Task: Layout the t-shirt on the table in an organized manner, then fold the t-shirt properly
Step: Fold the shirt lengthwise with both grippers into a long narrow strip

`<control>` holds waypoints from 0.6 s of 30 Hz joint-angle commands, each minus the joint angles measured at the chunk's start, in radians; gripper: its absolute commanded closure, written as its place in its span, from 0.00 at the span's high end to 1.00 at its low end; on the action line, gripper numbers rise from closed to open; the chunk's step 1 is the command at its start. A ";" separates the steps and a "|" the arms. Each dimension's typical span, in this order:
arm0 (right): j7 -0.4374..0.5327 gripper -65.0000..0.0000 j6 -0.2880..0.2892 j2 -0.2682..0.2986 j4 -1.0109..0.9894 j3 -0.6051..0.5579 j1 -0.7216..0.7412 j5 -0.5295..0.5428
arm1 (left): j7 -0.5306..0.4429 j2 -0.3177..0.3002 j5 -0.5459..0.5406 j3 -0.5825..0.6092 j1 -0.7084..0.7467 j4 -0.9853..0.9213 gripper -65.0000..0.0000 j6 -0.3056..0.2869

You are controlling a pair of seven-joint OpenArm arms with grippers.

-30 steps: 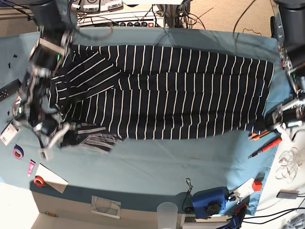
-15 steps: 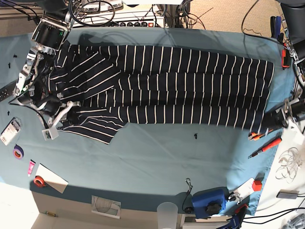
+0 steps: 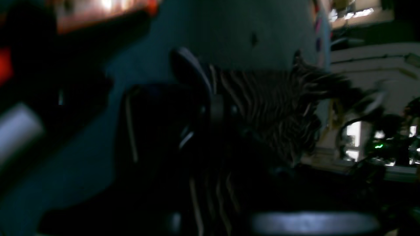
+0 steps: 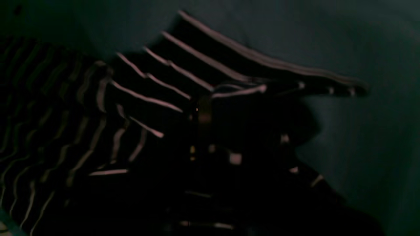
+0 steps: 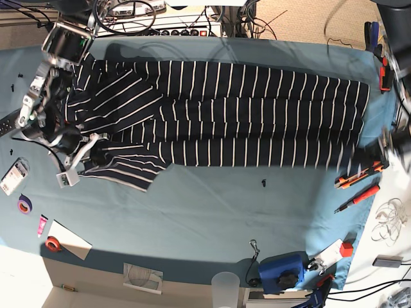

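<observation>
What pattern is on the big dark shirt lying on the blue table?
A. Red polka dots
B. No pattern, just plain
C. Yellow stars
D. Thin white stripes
D: the large dark navy fabric t-shirt spread across the teal-blue cloth-covered table shows thin white stripes running all over it, with no dots or stars.

The t-shirt is showing as soft, matt knit cloth, dark with thin pale stripes and rippling in small wrinkles. The table is wearing a smooth, matt teal cloth cover, and a clear plastic cup is looking faintly glossy at its edge.
</observation>
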 commanded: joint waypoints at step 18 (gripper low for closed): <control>-0.063 0.00 -0.037 0.017 0.066 0.123 -0.076 0.097 | -0.004 -0.028 0.122 -0.034 0.220 0.432 0.00 0.090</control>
